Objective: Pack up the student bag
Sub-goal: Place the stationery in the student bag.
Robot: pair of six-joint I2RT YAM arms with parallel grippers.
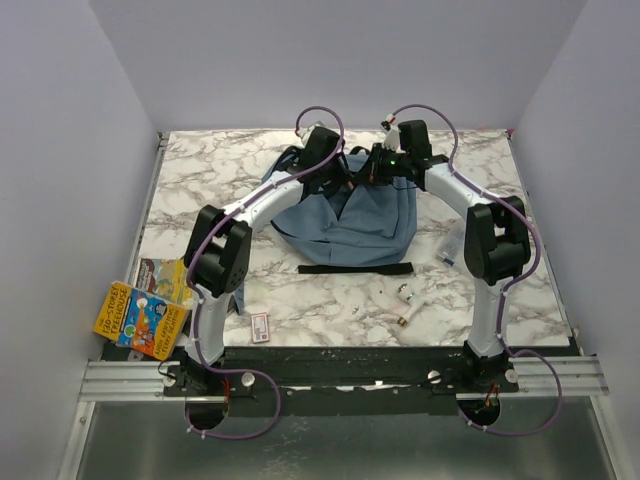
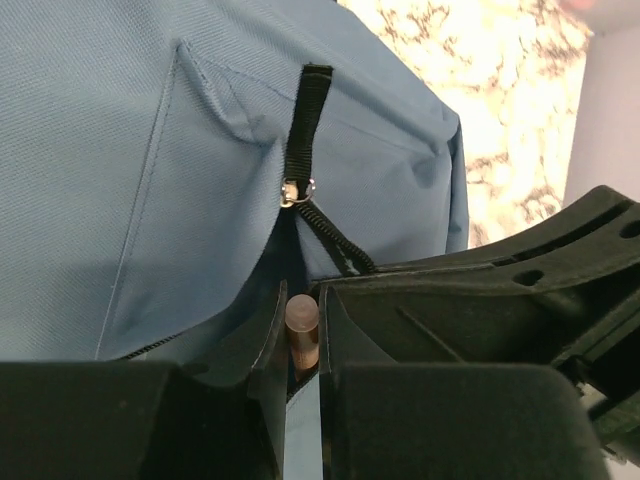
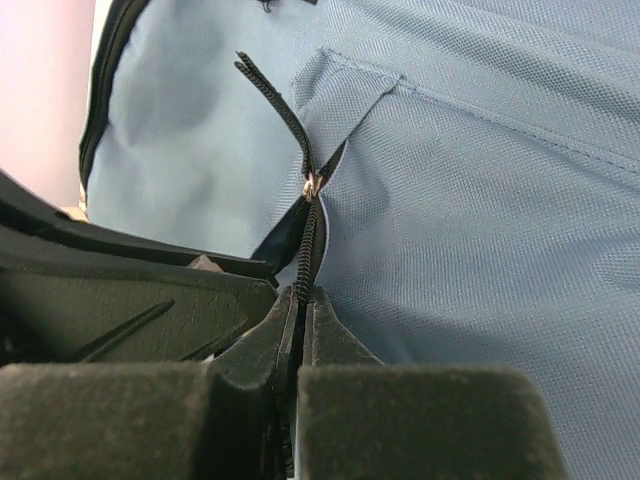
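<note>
Here, student bag (image 1: 345,215): lying at the far middle of the marble surface (image 1: 200,180), both arms bent over it.
Left tool (image 2: 302,350): nearly closed, over the bag's opening, a small brown cylinder (image 2: 302,315) in the gap.
Right tool (image 3: 303,320): closed tight on the bag's black zip line (image 3: 308,245).
Near-left edge: colourful books (image 1: 140,310).

One soft dusty-blue fabric backpack (image 1: 350,215), far centre; two colourful paperback books (image 1: 140,320), near left; one small white card (image 1: 260,326); two small white things (image 1: 405,294), near right.
</note>
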